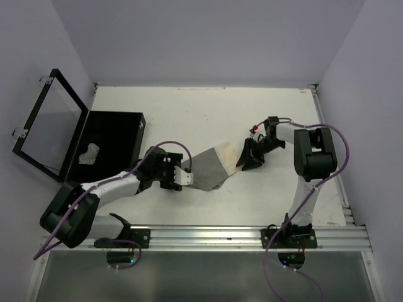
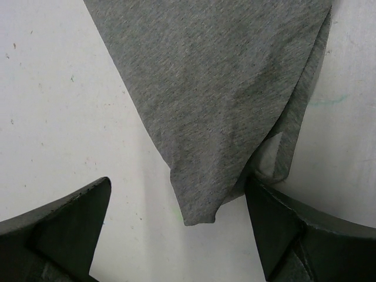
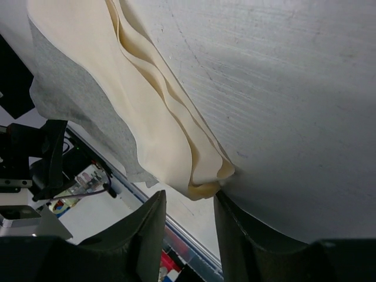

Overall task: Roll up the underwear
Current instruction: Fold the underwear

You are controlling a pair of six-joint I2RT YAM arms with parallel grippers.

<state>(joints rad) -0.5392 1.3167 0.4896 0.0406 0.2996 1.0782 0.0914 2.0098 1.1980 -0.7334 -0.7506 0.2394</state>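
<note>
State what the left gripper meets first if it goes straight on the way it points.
Probably the grey underwear: its pointed corner lies between the left gripper's open jaws, though depth is unclear.

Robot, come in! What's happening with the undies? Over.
Left end effector open, straddling grey tip of underwear. Right end effector at cream edge, grip unclear. Nothing blocking.

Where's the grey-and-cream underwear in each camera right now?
Top external: underwear lies mid-table, between left pincer and right pincer.
Left wrist: underwear fills the upper middle, grey corner pointing down.
Right wrist: underwear upper left, cream band foremost.
Shared landmark: white table.
</note>
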